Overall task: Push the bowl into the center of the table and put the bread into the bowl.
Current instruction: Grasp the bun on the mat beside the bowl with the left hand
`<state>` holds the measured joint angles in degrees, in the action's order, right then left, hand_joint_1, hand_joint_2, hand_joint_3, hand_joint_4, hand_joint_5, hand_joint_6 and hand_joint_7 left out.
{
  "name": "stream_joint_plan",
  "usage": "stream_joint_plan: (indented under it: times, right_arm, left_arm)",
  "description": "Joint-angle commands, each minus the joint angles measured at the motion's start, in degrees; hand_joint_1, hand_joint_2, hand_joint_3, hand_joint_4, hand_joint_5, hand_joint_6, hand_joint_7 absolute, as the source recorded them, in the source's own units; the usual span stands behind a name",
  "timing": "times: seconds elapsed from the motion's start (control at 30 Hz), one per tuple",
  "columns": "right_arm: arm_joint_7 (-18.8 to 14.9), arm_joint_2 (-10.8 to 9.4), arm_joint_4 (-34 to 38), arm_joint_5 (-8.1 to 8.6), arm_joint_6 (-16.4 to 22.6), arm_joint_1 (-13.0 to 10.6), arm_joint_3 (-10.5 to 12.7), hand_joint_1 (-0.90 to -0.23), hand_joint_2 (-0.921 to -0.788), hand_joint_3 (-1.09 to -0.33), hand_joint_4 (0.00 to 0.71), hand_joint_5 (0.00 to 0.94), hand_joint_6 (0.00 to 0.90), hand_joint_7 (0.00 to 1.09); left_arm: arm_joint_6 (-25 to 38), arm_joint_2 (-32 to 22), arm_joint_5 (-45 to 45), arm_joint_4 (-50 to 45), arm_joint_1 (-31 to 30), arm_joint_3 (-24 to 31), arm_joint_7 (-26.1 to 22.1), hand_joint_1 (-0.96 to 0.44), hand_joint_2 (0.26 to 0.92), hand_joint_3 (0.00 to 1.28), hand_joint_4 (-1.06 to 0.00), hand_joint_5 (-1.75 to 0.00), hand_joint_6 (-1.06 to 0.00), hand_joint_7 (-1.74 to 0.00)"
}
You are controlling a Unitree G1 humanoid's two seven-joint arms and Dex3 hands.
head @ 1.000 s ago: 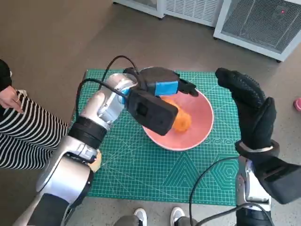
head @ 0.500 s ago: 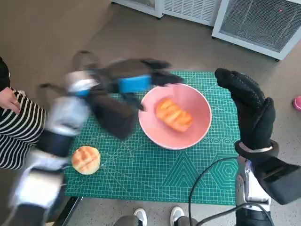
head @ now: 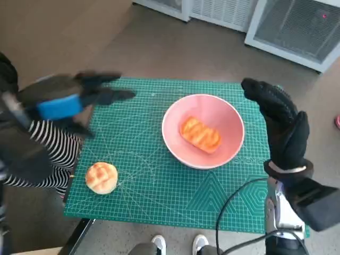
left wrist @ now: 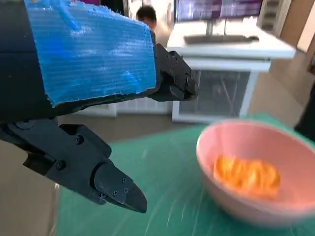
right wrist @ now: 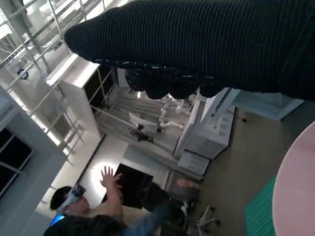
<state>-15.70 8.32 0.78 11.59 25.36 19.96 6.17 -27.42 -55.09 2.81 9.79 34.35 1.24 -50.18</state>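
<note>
My head camera looks steeply down on the counter (head: 159, 186). My left wrist camera sits close behind my left hand (left wrist: 88, 98), sharing the pink bowl (head: 203, 132); my right wrist camera faces the room.

Robotics lab or workshop: green cutting mat (head: 159, 180) as test surface, white metal cabinets with mesh grilles (head: 292, 26), desk with monitor (left wrist: 216, 10), person in headset (right wrist: 78, 201), white industrial racking (right wrist: 29, 29).

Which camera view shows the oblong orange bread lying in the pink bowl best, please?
The head view: the oblong orange bread lies sharp in the pink bowl. The left wrist view blurs it; the right wrist view catches only the bowl's rim.
</note>
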Motion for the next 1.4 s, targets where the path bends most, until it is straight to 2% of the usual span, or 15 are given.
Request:
stream_joint_plan:
  times: [0.03, 0.3, 0.67, 1.03, 1.27, 1.4]
  right_arm:
    - [-0.84, -0.15, 1.19, 1.22, -0.26, -0.63, -0.09, -0.668, -0.921, -0.701, 0.154, 0.0, 0.035, 0.47]
    - [-1.86, -0.01, 2.17, 2.18, -0.17, 0.0, -0.13, -0.66, -0.921, -0.701, 0.148, 0.0, 0.038, 0.47]
    - [-3.5, 0.29, 3.8, 3.54, -0.16, 1.04, 0.23, -0.66, -0.921, -0.703, 0.143, 0.0, 0.039, 0.47]
    - [-4.44, 0.56, 3.78, 4.49, -0.23, 0.85, 0.31, -0.65, -0.921, -0.705, 0.144, 0.001, 0.039, 0.47]
    - [-4.71, 0.73, 3.68, 4.95, -0.49, 0.59, 0.74, -0.635, -0.921, -0.705, 0.155, 0.006, 0.046, 0.47]
    - [-4.53, 0.75, 3.35, 4.75, -0.47, 0.32, 0.78, -0.635, -0.921, -0.705, 0.16, 0.008, 0.049, 0.47]
  left_arm:
    - [-0.21, -3.4, -2.81, -2.76, -6.01, 2.4, -2.6, -0.3, 0.744, 0.01, -0.21, -0.02, -0.38, -0.06]
    - [3.7, -6.28, -3.62, -7.04, -14.01, 4.35, -5.03, -0.17, 0.733, 0.0, -0.2, 0.0, -0.35, -0.03]
    - [11.58, -6.5, -2.19, -12.46, -19.54, 4.52, -5.38, -0.04, 0.728, 0.0, -0.17, 0.0, -0.34, -0.02]
    - [10.53, -3.8, 4.19, -11.8, -20.82, 1.08, -1.35, -0.11, 0.725, 0.0, -0.18, 0.0, -0.34, -0.01]
    - [8.88, -0.76, 7.77, -6.69, -18.63, -3.59, 0.66, -0.1, 0.725, 0.0, -0.18, 0.0, -0.34, -0.01]
    - [5.37, 1.68, 10.38, -2.0, -17.67, -5.83, 3.63, -0.07, 0.725, 0.0, -0.2, -0.01, -0.36, -0.01]
